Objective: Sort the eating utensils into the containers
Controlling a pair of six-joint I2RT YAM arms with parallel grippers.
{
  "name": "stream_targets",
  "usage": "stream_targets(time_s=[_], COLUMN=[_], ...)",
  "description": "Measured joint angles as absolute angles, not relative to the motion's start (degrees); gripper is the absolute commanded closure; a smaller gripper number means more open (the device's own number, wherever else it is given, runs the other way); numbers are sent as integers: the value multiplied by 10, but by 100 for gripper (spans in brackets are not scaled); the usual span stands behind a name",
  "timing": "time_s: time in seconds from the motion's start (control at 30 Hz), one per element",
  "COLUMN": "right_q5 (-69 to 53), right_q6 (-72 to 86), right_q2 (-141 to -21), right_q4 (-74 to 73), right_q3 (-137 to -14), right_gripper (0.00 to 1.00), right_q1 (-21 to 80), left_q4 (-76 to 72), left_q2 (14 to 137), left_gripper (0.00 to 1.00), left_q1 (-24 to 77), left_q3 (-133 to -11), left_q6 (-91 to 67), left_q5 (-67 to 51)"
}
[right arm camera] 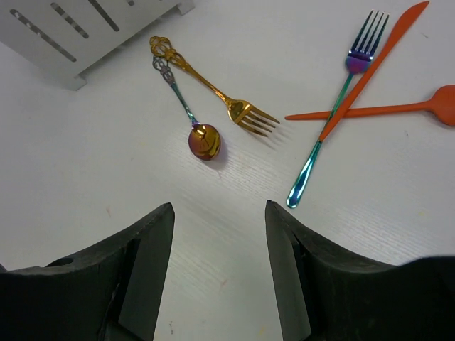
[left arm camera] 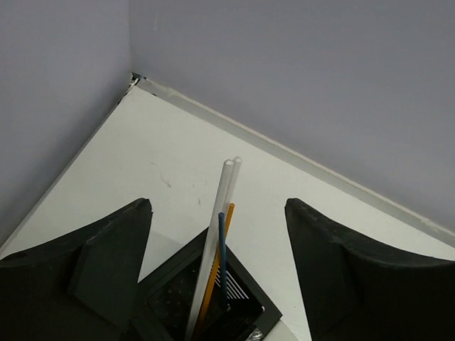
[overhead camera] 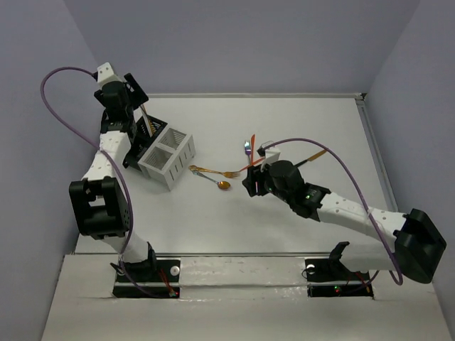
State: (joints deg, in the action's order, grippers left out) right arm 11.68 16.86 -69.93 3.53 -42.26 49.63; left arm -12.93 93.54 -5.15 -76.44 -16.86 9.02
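The black caddy (left arm camera: 213, 312) holds white sticks (left arm camera: 220, 220), an orange stick (left arm camera: 213, 277) and a blue stick (left arm camera: 223, 249), all standing upright. My left gripper (left arm camera: 217, 206) is open and empty just above them; it also shows in the top view (overhead camera: 136, 91). The white caddy (overhead camera: 167, 158) stands beside the black one (overhead camera: 144, 135). My right gripper (right arm camera: 219, 209) is open and empty, hovering just short of a gold fork (right arm camera: 213, 85), a small iridescent spoon (right arm camera: 204, 141), a blue-green fork (right arm camera: 334, 114), an orange-red knife (right arm camera: 377, 60) and an orange-red spoon (right arm camera: 384, 110).
A gold knife-like utensil (overhead camera: 313, 158) lies right of the right arm's wrist. The table's raised rim (overhead camera: 249, 94) runs along the back and the right side. The caddies sit close to the left wall.
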Motion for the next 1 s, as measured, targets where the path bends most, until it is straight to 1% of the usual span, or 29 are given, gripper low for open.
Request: stream_targets(time_s=[0.03,0.07,0.13,0.23,0.33,0.43,0.63,0.7,0.73,0.77,0.8,0.83,0.87,1.0], right_q5=[119,121,124,131,140,155,183,186,190,193,195,195,196,206], right_q6=[169,169,170,178,188,198,215,222,228,231,235,239,246,267], right_q2=[-702,-706,-714,-728,-741,-758,-781,-785,-786,-786,-786,-786,-788,-812], right_q4=[35,35,34,32,23,12,-20,-28,-33,-36,-38,-41,-42,-56], right_q3=[-423,-423,-423,-423,-425,-429,-434,-434,-434,-434,-434,-434,-434,-438], right_gripper=[42,44,46,49,50,50,51,49,44,41,35,34,30,30], right_q1=[496,495,493,482,459,439,409,390,375,361,352,333,312,241], left_q4=[-130,-132,-136,-145,-161,-177,-169,-145,-130,-118,-108,-97,-84,-54], left_q2=[932,927,906,857,795,707,583,553,539,528,517,505,489,446], left_gripper=[9,4,2,1,1,1,1,1,1,1,1,1,1,1], left_q1=[-49,-45,-39,-29,-17,11,80,96,101,103,104,104,105,105], left_q3=[-763,-760,-750,-730,-701,-646,-535,-511,-501,-493,-484,-472,-457,-404], left_q6=[-168,-170,-175,-191,-216,-251,-294,-295,-293,-290,-285,-278,-270,-253], left_q5=[90,88,83,72,57,18,-68,-103,-119,-132,-142,-151,-162,-185])
